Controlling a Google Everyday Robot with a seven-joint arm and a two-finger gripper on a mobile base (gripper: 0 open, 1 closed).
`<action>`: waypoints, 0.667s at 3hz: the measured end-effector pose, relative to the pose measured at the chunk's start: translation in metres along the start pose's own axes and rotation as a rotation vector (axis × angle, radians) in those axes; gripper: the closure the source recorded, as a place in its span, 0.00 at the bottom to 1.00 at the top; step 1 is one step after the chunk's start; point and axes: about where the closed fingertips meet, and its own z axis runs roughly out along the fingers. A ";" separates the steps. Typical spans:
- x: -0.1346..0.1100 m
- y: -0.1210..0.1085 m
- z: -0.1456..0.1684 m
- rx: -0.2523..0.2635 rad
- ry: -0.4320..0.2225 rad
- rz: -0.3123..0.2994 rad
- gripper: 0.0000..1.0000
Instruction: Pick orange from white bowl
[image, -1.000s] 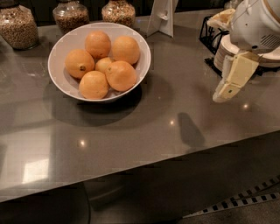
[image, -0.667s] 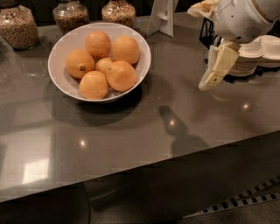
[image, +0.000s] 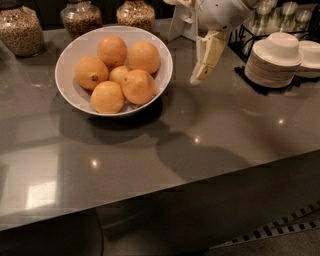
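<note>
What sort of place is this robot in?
Probably a break-room or café snack counter: jars of dry food, a stack of plates and bowls and a white bowl of oranges sit on a grey countertop. The gripper hangs between the bowl and the plates.

jaws hang right of white bowl (image: 69, 54), bowl open above, jars (image: 80, 19) behind, plate stack (image: 270, 67) far right

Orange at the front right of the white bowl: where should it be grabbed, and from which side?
Probably across its rounded middle, from above: the large matte orange fruit is hemmed by neighbouring oranges and the wide glossy white bowl, leaving only its top free. The cream claw hangs right of the bowl.
</note>
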 end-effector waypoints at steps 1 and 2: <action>-0.004 -0.003 0.003 -0.001 -0.007 -0.010 0.00; -0.004 -0.003 0.003 -0.001 -0.007 -0.010 0.00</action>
